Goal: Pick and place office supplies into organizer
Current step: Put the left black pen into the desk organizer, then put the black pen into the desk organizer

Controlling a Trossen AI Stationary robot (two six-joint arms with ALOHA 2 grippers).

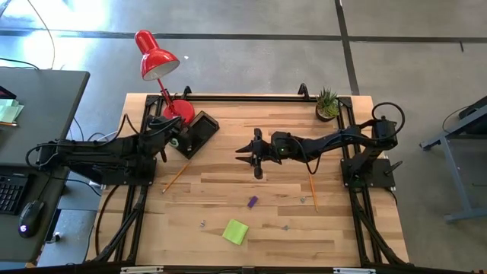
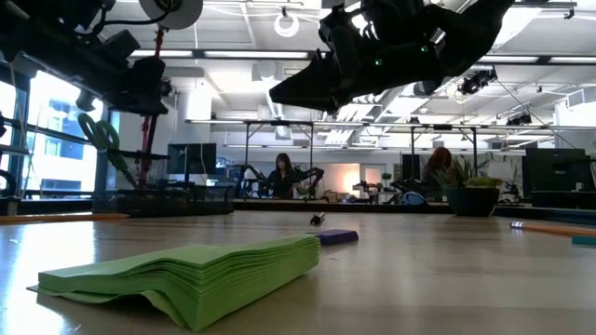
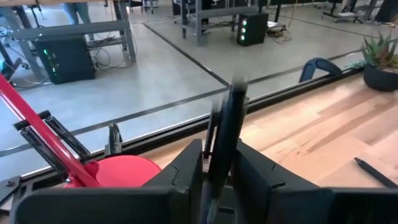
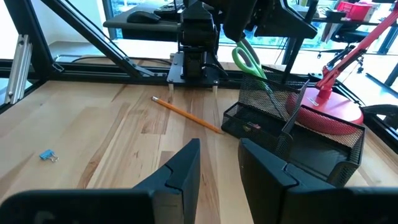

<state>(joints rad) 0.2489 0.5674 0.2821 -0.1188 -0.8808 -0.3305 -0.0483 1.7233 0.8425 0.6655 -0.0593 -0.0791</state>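
My left gripper (image 1: 173, 135) hangs over the organizer (image 1: 194, 134), the black mesh tray sitting near the bench's far left corner, right beside the round base of the red lamp (image 1: 176, 110). Its fingers (image 3: 186, 174) are clamped narrow on a thin dark object; the green-handled scissors (image 4: 249, 59) stand blades down in the tall compartment of the tray (in the left wrist view only the dark object shows, standing up between the pads). In the right wrist view the green handle loops show just above the mesh rim, so the scissors are partly inside the tray and not held.

My right gripper (image 1: 253, 154) hovers above the middle of the bench, fingers (image 4: 180, 168) parted with a narrow gap and nothing between them, pointed toward the tray.

Elsewhere on the bench: one orange pencil (image 1: 175, 176) lies slantwise near the left edge, just short of the tray, and another pencil (image 1: 312, 190) lies toward the right edge. A small purple piece (image 1: 252, 202) sits near the middle, toward the near edge, and the lime-green sticky-note pad (image 1: 235, 231) lies closer to the near edge still. A potted plant (image 1: 327, 104) stands at the far right corner.
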